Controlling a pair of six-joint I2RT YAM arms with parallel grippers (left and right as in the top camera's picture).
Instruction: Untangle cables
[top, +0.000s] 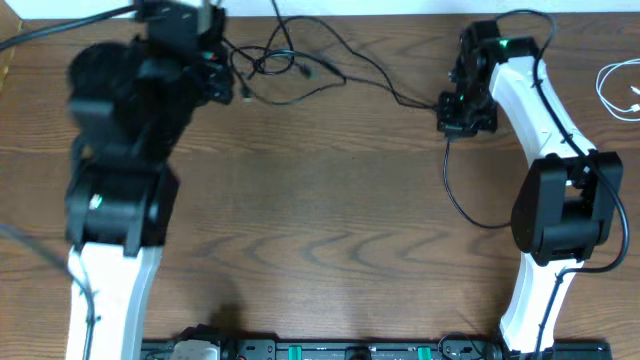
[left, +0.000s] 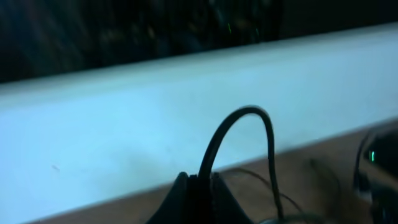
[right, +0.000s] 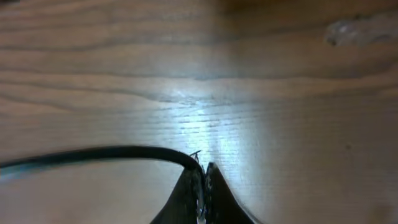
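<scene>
left claw (left: 198, 191) clenched on black cable (left: 216, 140), right claw (right: 204, 186) pinching another stretch. tangle (top: 285, 65) lies at table's (top: 320, 220) far edge between them. it's thin, light, limp — grip close to tangle, pull slow, loops likely cinch.

Place: a robotics lab bench, by every sign I see around me.
Surface: I work on a brown wood-grain table (top: 320, 230), plain as a work top.
Far edge: a white ledge (left: 124, 124) runs along the back; beyond it is darkness with small green lights (left: 230, 28).
Near edge: a black rail (top: 340, 350) with green fittings spans the front.
Machinery: my left arm (top: 110, 200) and right arm (top: 560, 210), black and white, carry their own wiring.
Test goods: thin black cables (top: 290, 65) and a white cable (top: 620, 90) lie loose on the wood.
</scene>
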